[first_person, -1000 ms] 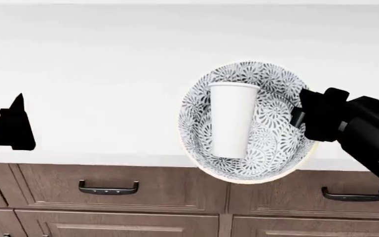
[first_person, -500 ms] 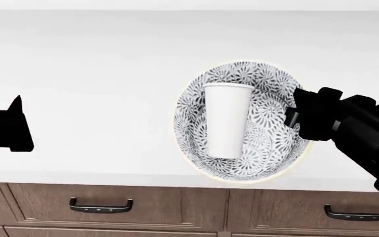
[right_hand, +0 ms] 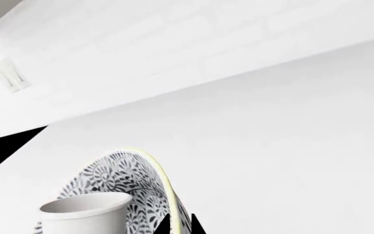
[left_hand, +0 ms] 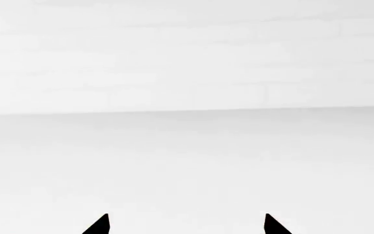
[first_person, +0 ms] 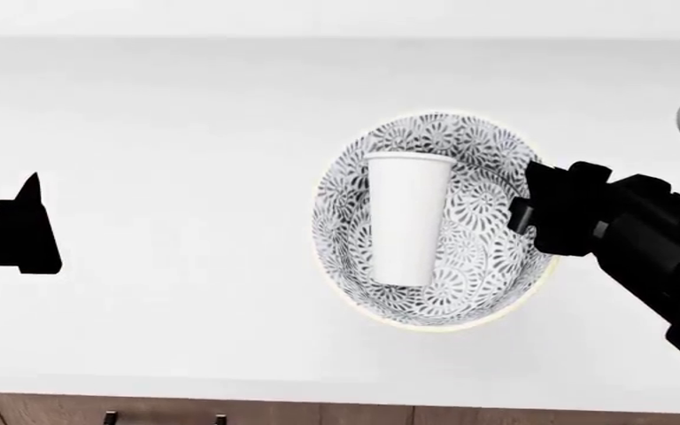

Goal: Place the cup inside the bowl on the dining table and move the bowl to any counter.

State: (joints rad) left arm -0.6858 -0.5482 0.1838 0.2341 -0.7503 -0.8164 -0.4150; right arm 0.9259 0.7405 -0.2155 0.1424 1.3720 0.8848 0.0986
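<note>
the bowl (first_person: 435, 220) is being seen from above, held up over the counter (first_person: 174, 133), well in from the front edge, w/ the cup (first_person: 407, 218) lying inside it, mouth toward the far side. the cup is being kept wholly within the bowl's rim. the right gripper (first_person: 537, 221) is being held at the bowl's right rim; in the right wrist view two dark finger tips are being shown close together, straddling the pale rim of the bowl (right_hand: 125, 187), so it's being read as clamped on that rim. the cup (right_hand: 86, 210) is being shown beside them, its lower part cut off.

the left gripper (first_person: 21, 232) is being held over bare counter, well apart from the bowl, nothing between them. in the left wrist view its two tips are being shown wide apart w/ nothing between them.

brown cabinet fronts (first_person: 316, 414) are just peeking in at the near edge, mostly cut off. a pale wall plate (right_hand: 8, 75) is being shown on the white wall (left_hand: 187, 53), too washed out to make out details.
</note>
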